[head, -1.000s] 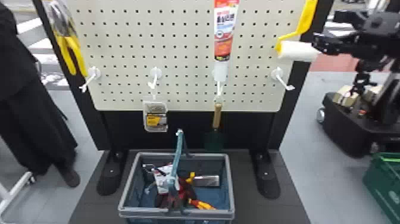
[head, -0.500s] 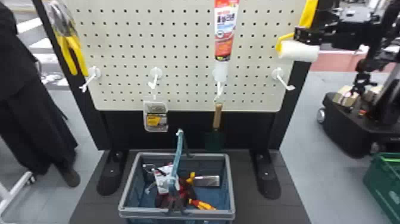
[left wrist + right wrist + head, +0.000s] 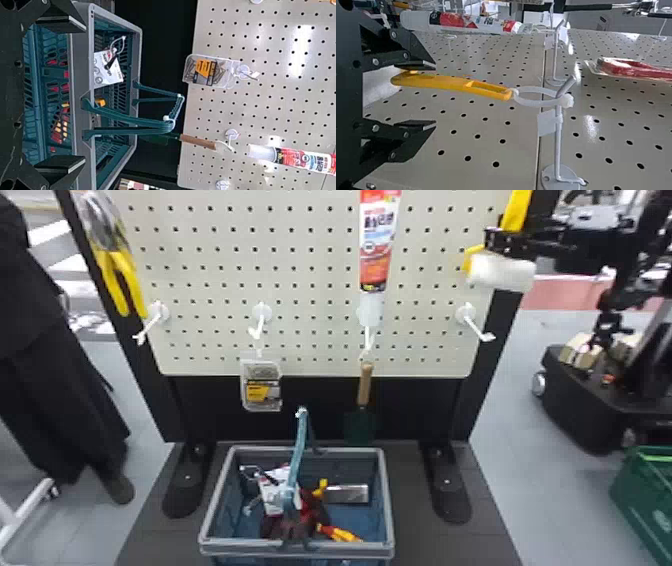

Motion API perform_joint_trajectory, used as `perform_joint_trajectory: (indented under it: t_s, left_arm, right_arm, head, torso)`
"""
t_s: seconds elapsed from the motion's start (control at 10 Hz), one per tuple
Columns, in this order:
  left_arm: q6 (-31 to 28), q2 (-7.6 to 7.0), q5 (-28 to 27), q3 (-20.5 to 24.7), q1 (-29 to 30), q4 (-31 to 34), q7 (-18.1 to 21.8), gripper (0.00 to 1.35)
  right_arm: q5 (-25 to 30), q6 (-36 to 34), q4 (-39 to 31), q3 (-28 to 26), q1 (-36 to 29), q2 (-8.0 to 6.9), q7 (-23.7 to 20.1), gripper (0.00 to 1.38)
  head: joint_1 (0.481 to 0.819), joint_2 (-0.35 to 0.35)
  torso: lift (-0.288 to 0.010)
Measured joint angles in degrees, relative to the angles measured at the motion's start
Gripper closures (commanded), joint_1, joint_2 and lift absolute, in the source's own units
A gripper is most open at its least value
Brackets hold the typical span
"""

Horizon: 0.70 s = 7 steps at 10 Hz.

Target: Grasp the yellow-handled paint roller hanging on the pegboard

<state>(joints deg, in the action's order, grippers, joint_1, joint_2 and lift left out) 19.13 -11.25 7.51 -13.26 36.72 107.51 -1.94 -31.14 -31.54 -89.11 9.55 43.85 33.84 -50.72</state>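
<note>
Yellow roller handle (image 3: 451, 83), hung by a white loop (image 3: 534, 97), sits between right tool's (image 3: 433, 96) spread fingers.

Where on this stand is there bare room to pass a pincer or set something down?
Free: pegboard between pliers and sealant tube; platform strip right of the basket. Crowded: inside the basket, and around the paint roller, where the right pincer straddles its handle.

Yellow-handled roller (image 3: 501, 273), white sleeve, hanging handle-up by a white loop from a hook (image 3: 556, 130) at the pegboard's (image 3: 310, 280) upper right edge.
</note>
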Motion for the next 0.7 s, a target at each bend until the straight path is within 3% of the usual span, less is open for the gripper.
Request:
perform_joint_trajectory:
  t_s: [0.1, 0.3, 0.7]
  left_arm:
    - [-0.1, 0.0, 0.0, 0.0, 0.0, 0.0, 0.1, 0.14]
    - [-0.1, 0.0, 0.0, 0.0, 0.0, 0.0, 0.3, 0.14]
    - [-0.2, 0.0, 0.0, 0.0, 0.0, 0.0, 0.3, 0.14]
  right_arm:
    - [0.3, 0.1, 0.0, 0.1, 0.8, 0.06, 0.1, 1.05]
    - [0.6, 0.1, -0.1, 0.3, 1.7, 0.25, 0.1, 1.27]
    - [-0.5, 0.8, 0.0, 0.1, 0.7, 0.14, 0.6, 1.29]
  head:
    - [0.549, 0.0]
    - [0.549, 0.0]
    - [0.549, 0.0]
  torso:
    - [-0.1]
    - [-0.1]
    - [-0.1]
